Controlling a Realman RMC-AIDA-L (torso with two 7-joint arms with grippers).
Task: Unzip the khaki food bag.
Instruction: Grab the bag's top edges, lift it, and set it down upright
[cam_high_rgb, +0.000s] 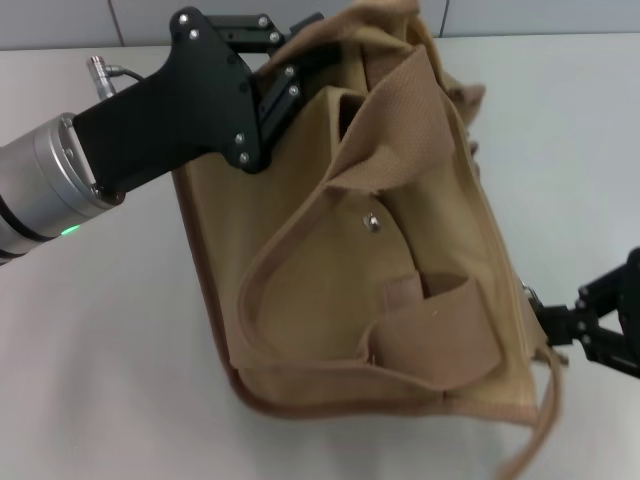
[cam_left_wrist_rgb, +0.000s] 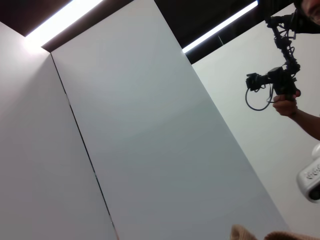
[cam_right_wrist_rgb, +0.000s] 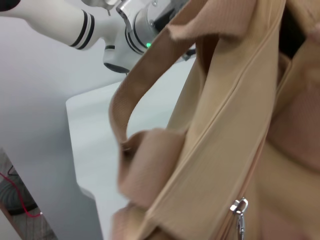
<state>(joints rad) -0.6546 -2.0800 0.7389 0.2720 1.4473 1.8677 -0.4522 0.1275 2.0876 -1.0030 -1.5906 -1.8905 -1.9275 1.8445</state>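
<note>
Item one: the khaki food bag (cam_high_rgb: 400, 290). It hangs tilted over the white table (cam_high_rgb: 100, 380), front pocket up, with the silver snap stud (cam_high_rgb: 371, 223) showing inside the wide loop handle. The handle (cam_high_rgb: 385, 130) runs from the upper part round to near the bottom edge. The zipper runs along the side facing my right arm.

Item two: my left pincer (cam_high_rgb: 285, 60). It sits at the far top corner of the bag, its black fingers pressed into the canvas there. It looks closed on the fabric, but the cloth hides the tips, so I cannot tell for certain.

Item three: my right pincer (cam_high_rgb: 548, 322). It is at the near right edge of the bag, its tips drawn together at the seam. From the head view I judge it closed on something small there, probably the zipper tab.

Item four: the zipper pull (cam_right_wrist_rgb: 240, 212). My right wrist view shows a small metal ring dangling from the seam line.

Handling note: to do this step well, my left side should hold the corner firm so the seam stays taut. My right side should draw the tab straight along the zipper line, low and steady. Risk: the loose strap (cam_high_rgb: 545, 420) trailing nearby could snag.
</note>
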